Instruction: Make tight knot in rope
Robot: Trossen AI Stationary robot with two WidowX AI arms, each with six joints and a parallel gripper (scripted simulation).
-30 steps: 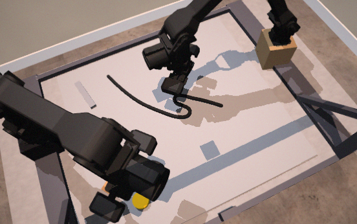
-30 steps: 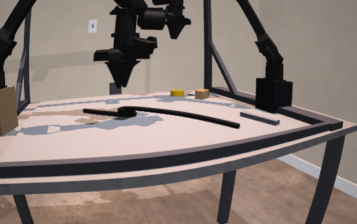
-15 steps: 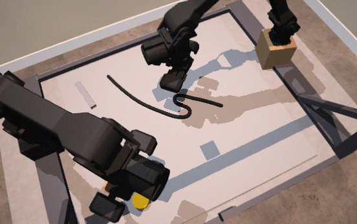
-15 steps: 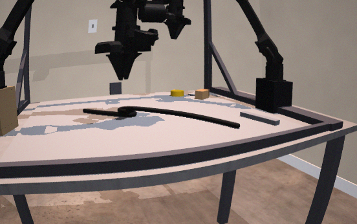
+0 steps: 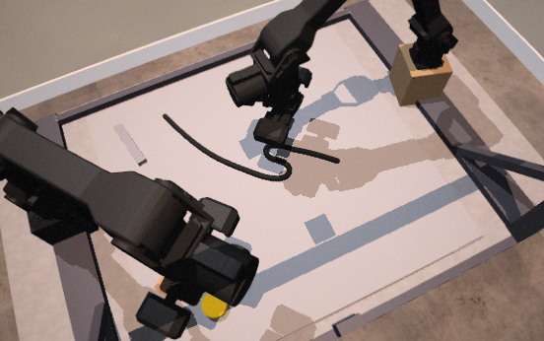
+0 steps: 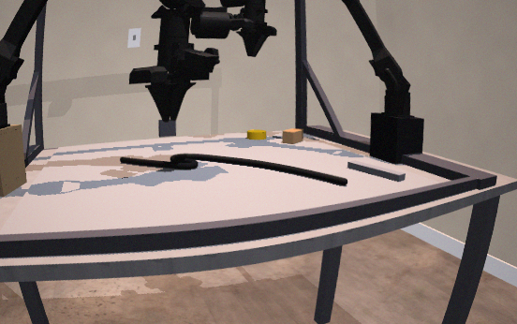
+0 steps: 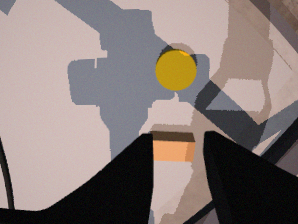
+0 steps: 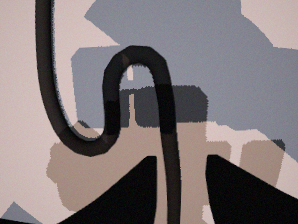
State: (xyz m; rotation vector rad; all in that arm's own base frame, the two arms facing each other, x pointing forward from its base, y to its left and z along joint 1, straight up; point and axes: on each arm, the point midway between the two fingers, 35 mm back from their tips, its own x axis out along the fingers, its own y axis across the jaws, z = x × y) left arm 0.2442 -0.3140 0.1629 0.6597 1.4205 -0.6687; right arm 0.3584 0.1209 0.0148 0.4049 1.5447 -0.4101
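Note:
The black rope (image 5: 222,158) lies loose on the table top, with a small hook-shaped loop (image 5: 277,160) near one end and a short tail running on from it. It also shows in the exterior view (image 6: 243,162) and the right wrist view (image 8: 140,96). My right gripper (image 5: 273,130) (image 6: 167,117) (image 8: 181,165) hangs above the loop, clear of the rope, its fingers close together and holding nothing. My left gripper (image 5: 160,312) (image 6: 255,47) is high over the table corner, its fingers drawn in and holding nothing (image 7: 176,137).
A yellow disc (image 5: 214,306) (image 7: 176,71) and an orange block (image 7: 174,147) (image 6: 292,136) lie under the left gripper. A grey bar (image 5: 130,144) lies near the rope's far end. A wooden box (image 5: 421,79) stands at one corner. A raised rim edges the table.

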